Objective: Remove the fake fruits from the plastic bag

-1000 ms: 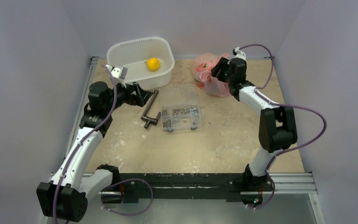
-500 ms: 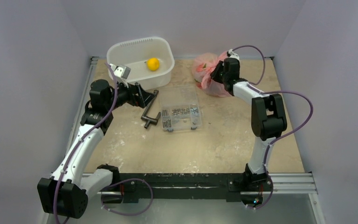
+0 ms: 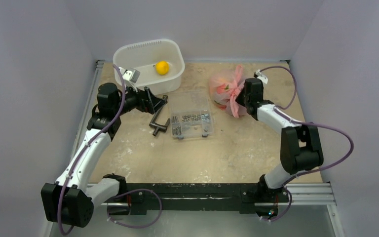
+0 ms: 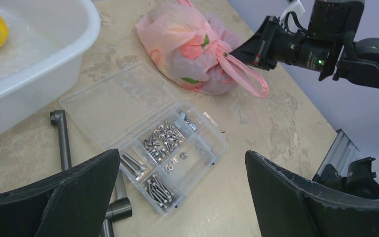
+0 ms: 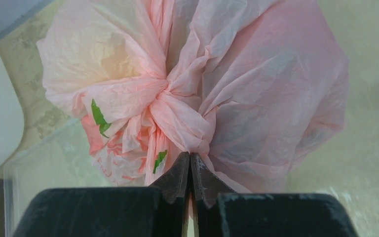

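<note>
A robotics lab test cell: plain lilac walls (image 3: 29, 98) box in a scuffed beige tabletop (image 3: 237, 148) on three sides, and an aluminium rail (image 3: 308, 190) with a black mounting bar (image 3: 197, 191) runs along its near edge.

Screw box (image 3: 191, 118) blocks the bag (image 3: 223, 89) on its left; near side open.

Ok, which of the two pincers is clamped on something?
The right pincer, pinching the plastic bag at its knot; the left pincer gapes open, empty.

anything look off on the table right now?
The plastic bag is tied shut with a knot, so nothing can come out. The right gripper has its jaws shut on the film beside that knot. The screw box lies open, its screws all inside.
</note>
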Tool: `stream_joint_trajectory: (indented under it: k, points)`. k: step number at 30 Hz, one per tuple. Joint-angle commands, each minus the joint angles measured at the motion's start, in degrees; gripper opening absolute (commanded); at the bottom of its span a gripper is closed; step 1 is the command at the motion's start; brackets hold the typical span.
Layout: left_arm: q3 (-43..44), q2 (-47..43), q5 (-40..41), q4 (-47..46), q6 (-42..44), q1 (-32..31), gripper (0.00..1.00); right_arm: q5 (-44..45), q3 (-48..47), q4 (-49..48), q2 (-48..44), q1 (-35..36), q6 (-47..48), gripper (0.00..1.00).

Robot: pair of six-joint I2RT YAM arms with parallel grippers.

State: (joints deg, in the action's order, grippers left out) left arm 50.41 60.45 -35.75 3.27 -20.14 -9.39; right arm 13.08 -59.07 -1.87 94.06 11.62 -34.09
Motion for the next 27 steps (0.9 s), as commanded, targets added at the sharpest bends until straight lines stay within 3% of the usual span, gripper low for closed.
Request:
stream_joint_trajectory:
  k: [1,6,13,18,22,27]
  points:
    - [2.85,1.13,-2.61,-4.3,-1.66,-0.04,1.0,-0.85,9.89,5.16,-10.68,0.16,-5.64,0.0]
    - [4.11,2.83,-3.6,-3.36,-2.58,-1.71,1.0,-7.92,19.54,12.84,-23.97,0.16,-7.18,0.0]
    - [4.56,4.79,-5.06,-3.36,-3.12,-10.33,0.97,-11.15,21.12,32.65,-44.94,0.14,-6.72,0.0]
    - [6.41,7.35,5.4,0.76,-1.26,-23.1,0.97,-16.12,24.5,38.83,-56.07,0.16,-8.39,0.0]
    - [12.78,14.53,16.96,5.08,-0.87,-33.32,0.97,-17.17,28.97,38.84,-63.58,0.16,-10.33,0.0]
    - [25.61,28.67,21.56,10.87,-0.45,-39.72,0.93,-14.07,27.74,42.37,-64.46,0.15,-10.3,0.13]
